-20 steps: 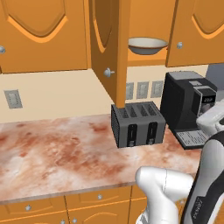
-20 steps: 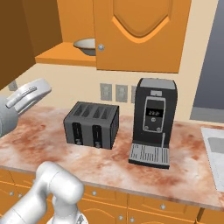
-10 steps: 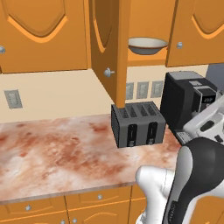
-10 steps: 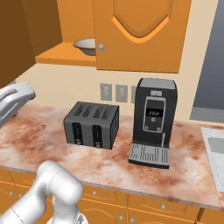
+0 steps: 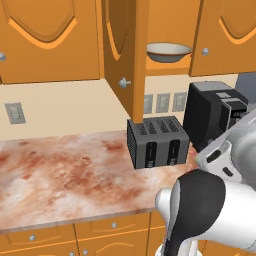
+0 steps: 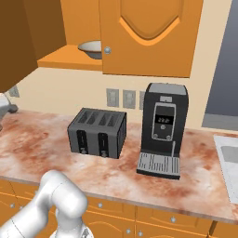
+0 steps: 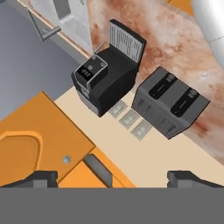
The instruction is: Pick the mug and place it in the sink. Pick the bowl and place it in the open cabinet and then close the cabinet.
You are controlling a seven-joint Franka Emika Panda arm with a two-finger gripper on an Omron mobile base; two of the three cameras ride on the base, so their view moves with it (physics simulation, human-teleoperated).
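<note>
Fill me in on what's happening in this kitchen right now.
A white robot arm is working at a marbled counter that carries a toaster and a coffee machine. The bowl already sits on the shelf of the open cabinet, whose door hangs wide open. The gripper holds nothing; its fingertips are spread as its camera looks down on the appliances. Closing the cabinet is not yet done.

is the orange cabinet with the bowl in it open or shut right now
Open. The orange wooden cabinet's door swings out edge-on over the black toaster, and the wide shallow cream-white bowl sits exposed on the shelf inside.
</note>
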